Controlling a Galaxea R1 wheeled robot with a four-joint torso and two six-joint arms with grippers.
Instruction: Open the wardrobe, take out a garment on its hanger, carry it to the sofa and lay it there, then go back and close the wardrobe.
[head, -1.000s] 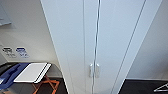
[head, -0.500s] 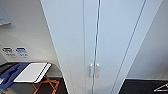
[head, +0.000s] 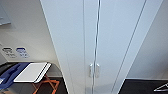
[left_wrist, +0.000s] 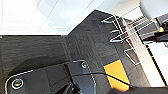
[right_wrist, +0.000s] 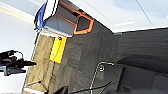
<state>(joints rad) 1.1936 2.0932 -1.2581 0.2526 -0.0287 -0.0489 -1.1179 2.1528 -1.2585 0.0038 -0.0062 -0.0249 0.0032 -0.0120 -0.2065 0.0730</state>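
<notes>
Wardrobe (head: 100, 37) dead ahead and close in head view, both doors shut, paired handles (head: 94, 70) at middle seam, small white-topped table (head: 32, 72) on orange legs to its left; can't tell either claw's opening or hold.

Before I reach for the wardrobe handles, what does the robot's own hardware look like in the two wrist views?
Each wrist view shows a dark grey, glossy plate with rounded, pale-edged corners: the robot's own base, seen from above. Round metallic fittings sit at the corners, like this fitting. A thin black cable runs across the plate in the left view. The gripper fingers cannot be made out.
</notes>
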